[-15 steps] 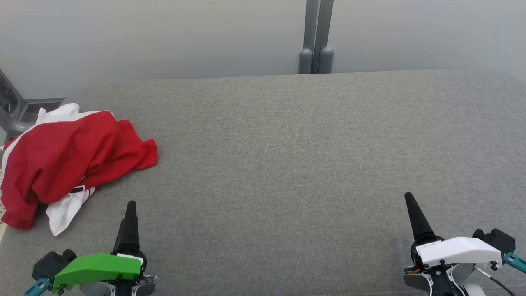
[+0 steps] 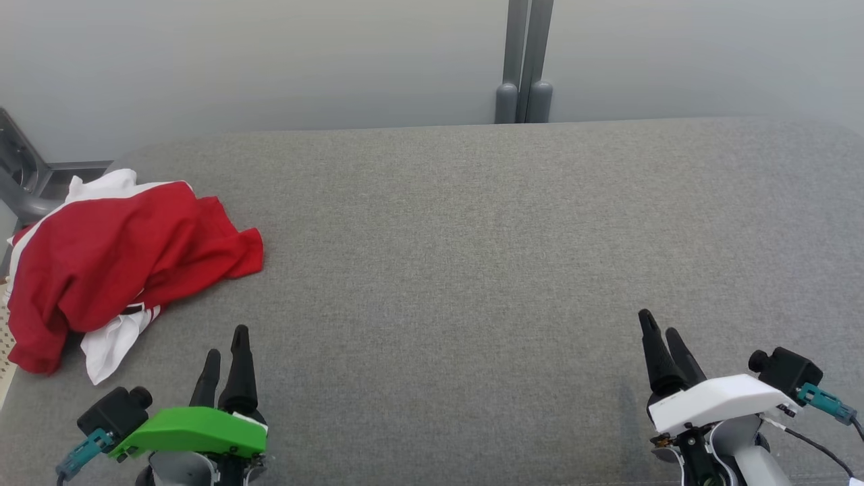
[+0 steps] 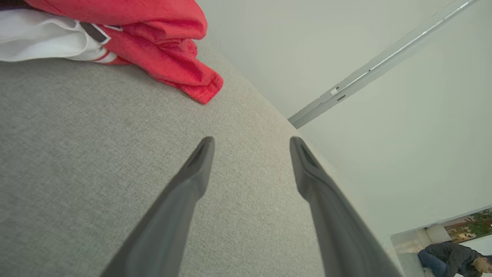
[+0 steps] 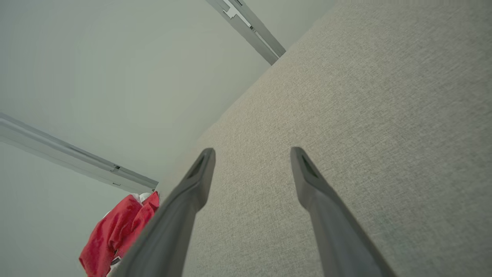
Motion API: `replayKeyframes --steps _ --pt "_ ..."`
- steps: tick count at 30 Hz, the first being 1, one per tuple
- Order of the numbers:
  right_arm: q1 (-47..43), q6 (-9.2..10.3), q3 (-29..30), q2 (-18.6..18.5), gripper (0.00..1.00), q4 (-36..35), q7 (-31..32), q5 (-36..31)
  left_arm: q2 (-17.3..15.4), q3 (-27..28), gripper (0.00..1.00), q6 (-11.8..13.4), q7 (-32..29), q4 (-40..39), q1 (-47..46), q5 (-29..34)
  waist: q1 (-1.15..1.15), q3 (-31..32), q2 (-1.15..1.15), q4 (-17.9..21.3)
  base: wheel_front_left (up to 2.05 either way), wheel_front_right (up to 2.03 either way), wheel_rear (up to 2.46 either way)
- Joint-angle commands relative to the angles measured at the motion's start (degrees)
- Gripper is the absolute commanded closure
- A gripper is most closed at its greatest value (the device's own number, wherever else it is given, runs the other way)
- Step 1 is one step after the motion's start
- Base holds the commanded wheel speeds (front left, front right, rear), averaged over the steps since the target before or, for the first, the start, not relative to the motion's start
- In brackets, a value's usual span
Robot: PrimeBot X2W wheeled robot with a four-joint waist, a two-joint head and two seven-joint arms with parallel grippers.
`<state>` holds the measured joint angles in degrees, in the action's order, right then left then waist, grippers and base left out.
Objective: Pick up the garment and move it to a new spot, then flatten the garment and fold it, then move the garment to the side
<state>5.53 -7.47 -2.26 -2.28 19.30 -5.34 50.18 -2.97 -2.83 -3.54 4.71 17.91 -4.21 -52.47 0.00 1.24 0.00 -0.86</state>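
Observation:
The garment is a crumpled red and white shirt heaped at the left edge of the grey fabric table. In the left wrist view the garment fills the top left, and in the right wrist view the garment lies far off at the lower left. My left gripper hovers near the front edge, just right of and below the heap, open and empty. Its fingers stand wide apart over bare cloth. At the front right my right gripper is open too, its fingers holding nothing.
A grey upright post stands behind the table's far edge against a pale wall. A metal frame shows past the table's left corner. A person sits far away at the lower right of the left wrist view.
Both grippers have rolled at the wrist, so two fingers of each now show in the head view where one showed. The left moved a bit right, the right a bit left. The garment lies still.

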Motion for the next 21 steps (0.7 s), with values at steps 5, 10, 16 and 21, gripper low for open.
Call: replayKeyframes --steps 5,10,16,21 --pt "2.02 -0.02 -0.04 -0.35 0.0 0.54 -0.58 -7.48 -1.33 -1.65 0.0 1.26 1.3 0.45 -2.35 6.61 0.0 0.07 0.0 -0.32 0.0 0.0 0.0" --pt "2.48 -0.02 0.0 -0.39 0.0 0.9 -0.11 -14.17 -1.86 -2.81 0.0 2.47 2.15 1.83 -3.08 11.1 0.0 0.12 0.0 -0.44 0.0 0.0 0.0" --pt "2.62 -0.02 0.05 -0.43 0.0 0.98 0.56 -20.84 -2.7 -3.84 0.0 3.71 3.17 3.13 -3.71 15.67 0.0 0.18 0.0 -0.6 0.0 0.0 0.0" --pt "2.64 -0.02 0.15 -0.46 0.0 1.02 0.75 -24.28 -3.19 -4.41 0.0 4.54 3.86 3.78 -4.25 18.71 0.0 0.36 0.0 -0.78 0.0 0.0 0.0"
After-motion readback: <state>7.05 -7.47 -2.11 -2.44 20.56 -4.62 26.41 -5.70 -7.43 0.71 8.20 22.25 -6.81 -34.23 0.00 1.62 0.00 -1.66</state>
